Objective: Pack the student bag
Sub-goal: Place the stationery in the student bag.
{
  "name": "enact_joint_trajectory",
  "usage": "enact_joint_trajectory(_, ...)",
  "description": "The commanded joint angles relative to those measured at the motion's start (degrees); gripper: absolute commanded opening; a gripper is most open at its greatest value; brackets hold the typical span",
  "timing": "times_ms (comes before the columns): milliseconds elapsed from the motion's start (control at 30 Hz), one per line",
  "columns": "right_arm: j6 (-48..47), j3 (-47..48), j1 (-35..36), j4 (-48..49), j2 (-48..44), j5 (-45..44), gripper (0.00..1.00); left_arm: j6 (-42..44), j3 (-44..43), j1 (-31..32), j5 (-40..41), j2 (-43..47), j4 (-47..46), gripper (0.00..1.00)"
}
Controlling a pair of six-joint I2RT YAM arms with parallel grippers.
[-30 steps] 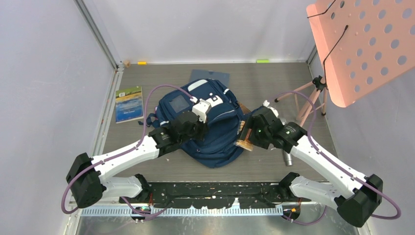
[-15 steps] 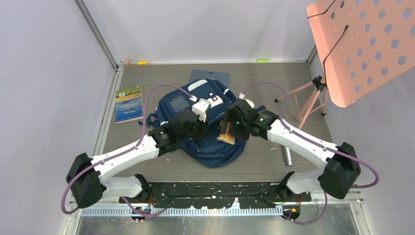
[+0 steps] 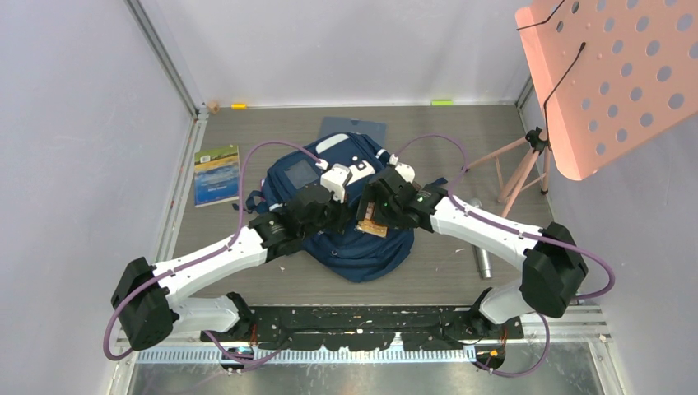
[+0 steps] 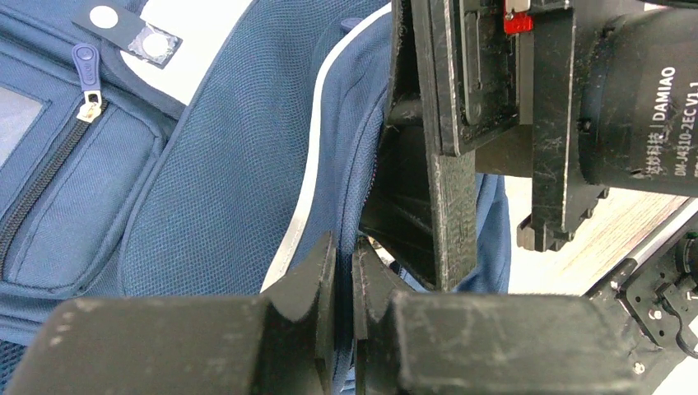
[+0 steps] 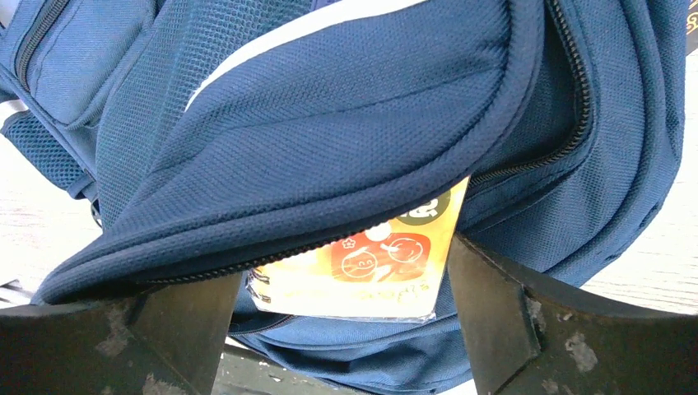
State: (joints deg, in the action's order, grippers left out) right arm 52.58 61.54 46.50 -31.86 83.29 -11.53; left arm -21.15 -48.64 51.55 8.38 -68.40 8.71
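The student bag [image 3: 354, 247], navy with white stripes, lies in the middle of the table. My left gripper [image 4: 344, 247] is shut on the edge of its upper flap [image 4: 374, 156] and holds the opening up. A yellow-orange spiral notebook [image 5: 362, 271] sits partly inside that opening, under the lifted flap [image 5: 329, 107]. My right gripper [image 5: 346, 271] is open, with one finger on each side of the notebook's outer end and small gaps showing. In the top view both grippers meet over the bag [image 3: 362, 216], and the notebook [image 3: 372, 225] sticks out toward the front.
A green-and-blue book [image 3: 217, 174] lies on the table at the left. A dark blue flat pad [image 3: 354, 127] lies behind the bag. A silver cylinder [image 3: 484, 263] rests at the right, near a pink tripod [image 3: 514, 164] under a perforated pink board [image 3: 609, 74].
My right arm swung left from the bag's right side and carried the notebook into the bag's opening. Its jaws then widened. The left gripper kept its hold without moving.
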Motion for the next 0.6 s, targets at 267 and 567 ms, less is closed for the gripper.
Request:
enact_joint_trajectory(267, -0.1, -5.1, 3.6, 4.3, -9.0, -5.7, 0.99, -2.2, -1.5, 0.1, -2.5, 1.6, -2.6, 0.0)
enact_joint_trajectory(567, 2.2, -9.1, 3.8, 3.7, -14.4, -6.9, 0.98, -2.4, -1.3, -0.2, -2.5, 1.9, -2.7, 0.0)
